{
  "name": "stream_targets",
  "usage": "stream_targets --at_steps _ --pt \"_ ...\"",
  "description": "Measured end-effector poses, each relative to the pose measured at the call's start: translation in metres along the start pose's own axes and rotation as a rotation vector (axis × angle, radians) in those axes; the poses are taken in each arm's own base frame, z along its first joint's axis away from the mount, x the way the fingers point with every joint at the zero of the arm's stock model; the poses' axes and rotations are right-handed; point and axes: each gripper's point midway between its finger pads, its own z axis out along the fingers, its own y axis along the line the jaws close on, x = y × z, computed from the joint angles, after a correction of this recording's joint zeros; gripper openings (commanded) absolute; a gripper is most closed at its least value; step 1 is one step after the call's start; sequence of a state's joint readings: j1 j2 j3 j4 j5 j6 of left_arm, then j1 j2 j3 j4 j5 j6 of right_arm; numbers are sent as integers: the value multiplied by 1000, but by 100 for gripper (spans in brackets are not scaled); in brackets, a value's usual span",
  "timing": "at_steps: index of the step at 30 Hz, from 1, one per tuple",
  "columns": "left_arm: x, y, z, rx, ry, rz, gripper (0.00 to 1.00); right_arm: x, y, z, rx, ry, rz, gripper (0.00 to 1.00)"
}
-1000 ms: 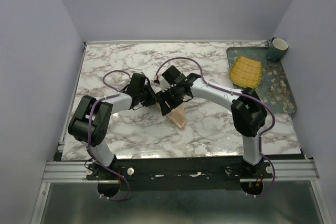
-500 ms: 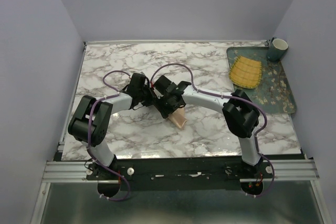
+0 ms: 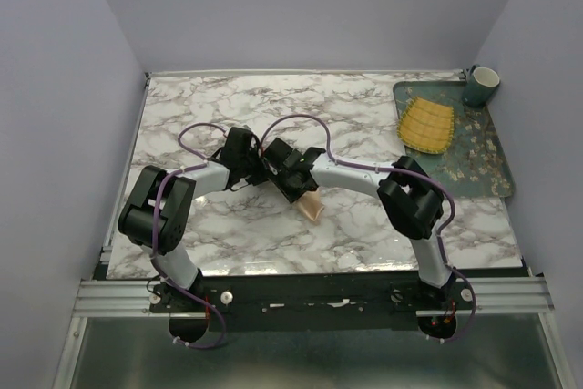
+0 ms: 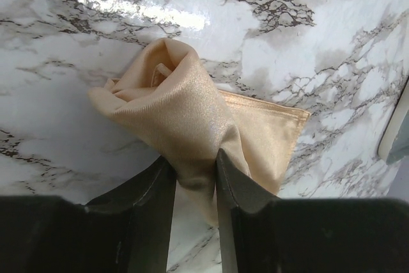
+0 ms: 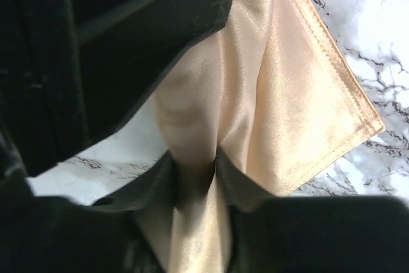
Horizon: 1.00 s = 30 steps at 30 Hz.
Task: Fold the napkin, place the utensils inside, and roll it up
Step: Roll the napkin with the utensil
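Pinching the bunched peach-orange napkin (image 4: 185, 113) with left claw (image 4: 195, 187) and right claw (image 5: 195, 180), close together mid marble surface (image 4: 64, 43).

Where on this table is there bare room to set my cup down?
The marble table is bare along the back wall, and in the near strip between the napkin and the front rail. The middle is crowded: the left claw and right claw both pinch the napkin. The tray at far right holds a yellow cloth and a mug.
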<state>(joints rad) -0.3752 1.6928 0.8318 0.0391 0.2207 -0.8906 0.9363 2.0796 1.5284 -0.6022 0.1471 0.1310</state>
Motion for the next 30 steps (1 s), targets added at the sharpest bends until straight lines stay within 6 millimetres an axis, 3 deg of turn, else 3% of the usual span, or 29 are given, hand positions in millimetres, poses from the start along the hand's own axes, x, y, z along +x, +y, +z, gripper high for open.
stream_targets --at_steps 4,5,7,10,15,18,23,30 --pt "0 2 0 -4 1 -6 52 -1 -1 0 2 -6 5 18" --pt "1 2 -1 -6 2 -2 61 -1 -1 0 -2 -7 7 18" --pt "-2 6 -9 -38 -17 31 63 -1 3 -1 -77 -5 35 18" --pt "-5 12 -23 -85 -35 72 64 -6 11 -4 -221 -5 99 18" --pt "-13 -4 -44 -46 -77 115 64 -12 -11 -6 -485 7 287 18" --pt "-12 -4 -44 -43 -76 115 65 -11 -22 -2 -618 18 369 21" --pt "-4 1 -42 -45 -48 105 65 -10 -21 1 -838 44 445 22" --pt "-1 -8 -29 -9 -4 93 65 -8 -15 -2 -942 60 460 28"
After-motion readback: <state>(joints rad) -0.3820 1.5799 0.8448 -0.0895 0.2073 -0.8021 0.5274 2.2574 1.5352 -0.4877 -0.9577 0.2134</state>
